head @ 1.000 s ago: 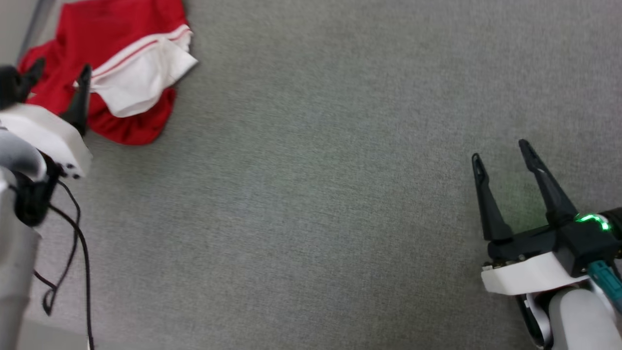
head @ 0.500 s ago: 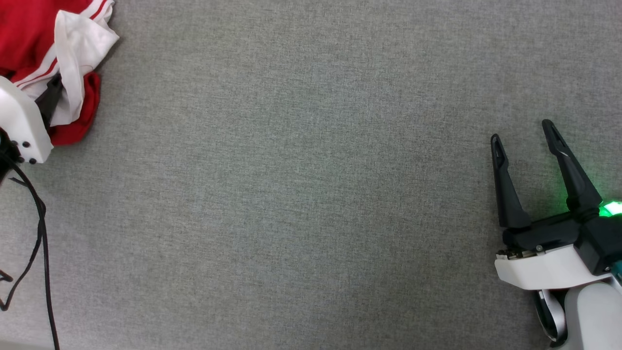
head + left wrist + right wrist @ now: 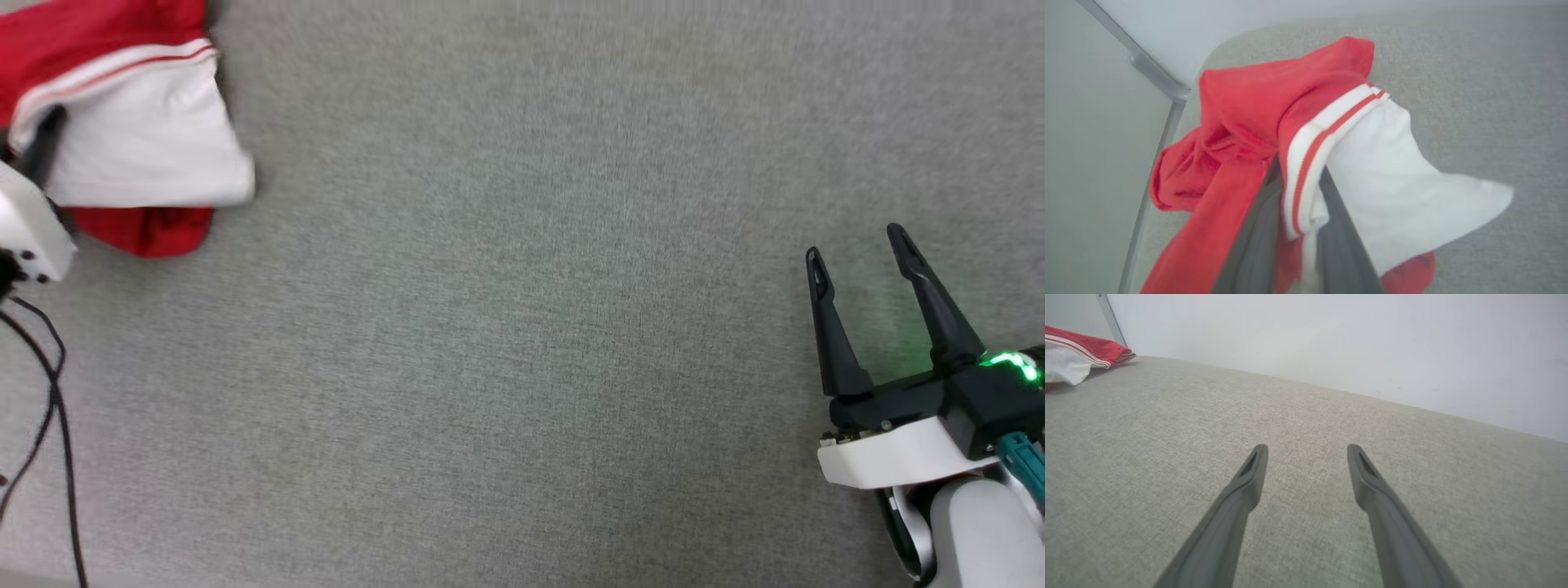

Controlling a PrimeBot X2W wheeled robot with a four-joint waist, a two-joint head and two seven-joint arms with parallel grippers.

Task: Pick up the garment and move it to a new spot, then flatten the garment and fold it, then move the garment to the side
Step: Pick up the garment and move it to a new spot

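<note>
The garment (image 3: 122,155) is a crumpled red shirt with a white sleeve and red-and-white striped trim, bunched at the top left of the head view. My left gripper (image 3: 1302,179) is shut on the garment (image 3: 1241,114): its two dark fingers (image 3: 1339,228) pinch the striped sleeve trim, and the white sleeve hangs off to the right of them. One left finger (image 3: 41,151) pokes into the cloth in the head view. My right gripper (image 3: 857,245) stands open over bare surface at the lower right, far from the shirt. Nothing lies between the right gripper's (image 3: 1306,451) fingers, and the garment (image 3: 1081,351) shows far off to the left.
A wide grey fabric surface (image 3: 522,327) stretches between the two arms. A pale wall (image 3: 1331,343) rises behind it, with a metal bar (image 3: 1155,79) at the far left corner. Black cables (image 3: 49,425) hang beside my left arm.
My left gripper's fingers have closed on the garment's striped sleeve trim, and the white sleeve has spread out. The head camera has shifted. The right gripper stays open.
</note>
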